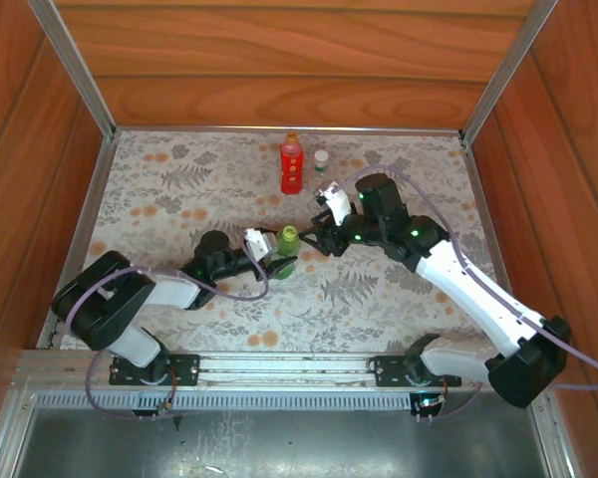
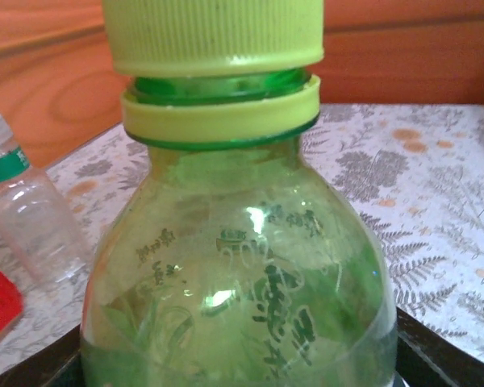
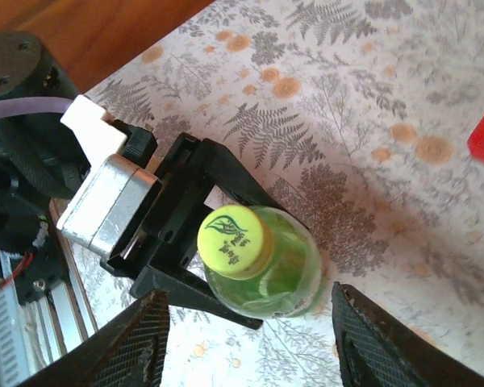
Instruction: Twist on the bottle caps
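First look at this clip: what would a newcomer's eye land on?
The green bottle at the middle of the flowered tablecloth draws the eye. Its yellow-green cap sits on its neck, the left gripper is clamped on its body, and the open right gripper faces the cap. Near the far edge stand the red bottle with an orange cap and the shorter clear bottle with a white cap.

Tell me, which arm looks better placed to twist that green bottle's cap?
Right, probably: the right end effector hangs open over the yellow-green cap, while the left end effector is shut on the green bottle.
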Controlling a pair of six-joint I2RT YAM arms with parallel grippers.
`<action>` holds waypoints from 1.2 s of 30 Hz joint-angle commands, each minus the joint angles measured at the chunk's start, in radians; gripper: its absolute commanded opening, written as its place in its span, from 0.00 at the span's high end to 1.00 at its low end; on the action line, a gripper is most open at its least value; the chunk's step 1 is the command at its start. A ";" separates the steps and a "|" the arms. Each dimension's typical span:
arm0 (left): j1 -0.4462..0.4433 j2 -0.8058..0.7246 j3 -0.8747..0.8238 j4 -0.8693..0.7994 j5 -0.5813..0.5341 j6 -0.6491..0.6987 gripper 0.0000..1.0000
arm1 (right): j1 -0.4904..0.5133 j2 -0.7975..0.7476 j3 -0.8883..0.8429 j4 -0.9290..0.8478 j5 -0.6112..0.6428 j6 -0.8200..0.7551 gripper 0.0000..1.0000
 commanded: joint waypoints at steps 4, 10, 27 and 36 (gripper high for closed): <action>-0.095 -0.151 0.008 -0.361 -0.237 0.297 0.35 | 0.037 -0.160 -0.059 -0.040 0.038 -0.349 0.39; -0.142 -0.205 0.022 -0.482 -0.330 0.391 0.36 | 0.160 -0.179 -0.050 -0.148 0.185 -0.688 0.38; -0.166 -0.227 0.026 -0.524 -0.327 0.414 0.35 | 0.239 0.055 0.038 -0.201 0.264 -0.848 0.51; -0.169 -0.226 0.027 -0.527 -0.323 0.413 0.35 | 0.238 0.090 0.033 -0.182 0.271 -0.853 0.55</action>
